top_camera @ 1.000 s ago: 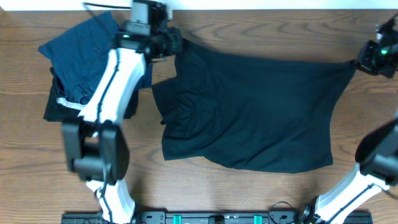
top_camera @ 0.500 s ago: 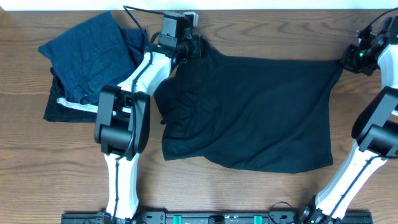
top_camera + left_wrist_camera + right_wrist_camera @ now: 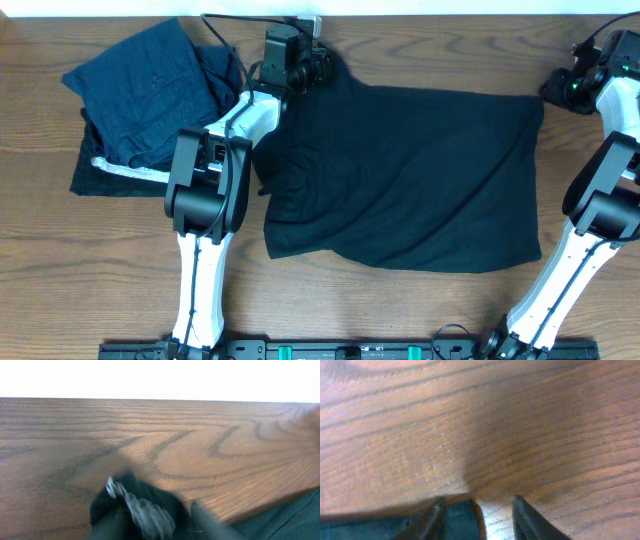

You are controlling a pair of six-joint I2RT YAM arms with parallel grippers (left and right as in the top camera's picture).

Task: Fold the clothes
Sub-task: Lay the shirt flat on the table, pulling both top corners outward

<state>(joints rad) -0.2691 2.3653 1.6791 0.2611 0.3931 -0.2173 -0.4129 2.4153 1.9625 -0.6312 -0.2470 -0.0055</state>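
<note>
A plain black top (image 3: 400,170) lies spread flat over the middle of a wood-grain bench (image 3: 100,260), its long axis running left to right across the overhead frame. The upper edge is drawn nearly straight between two corners. The upper left corner rises to a peak toward the top of the frame. The right half lies smooth, while the left side is rumpled into soft folds and the lower hem runs wavy. Which end holds the collar cannot be made out from above.

The left hand (image 3: 322,68) sits at the peaked corner at upper centre-left. In its blurred wrist view the left hand (image 3: 155,520) stands part-open, and a bunched bit of black cloth with a whitish patch lies between the parted fingers (image 3: 205,520).

The right hand (image 3: 552,92) sits at the upper right corner of the top. Its wrist view shows the right hand (image 3: 482,512) part-open and gripping nothing, with a dark cloth edge lying beside one finger and bare bench showing in the gap.

At upper left, navy blue garments (image 3: 140,90) rest on a black folded piece with a whitish stripe (image 3: 110,172), just beside the top.
</note>
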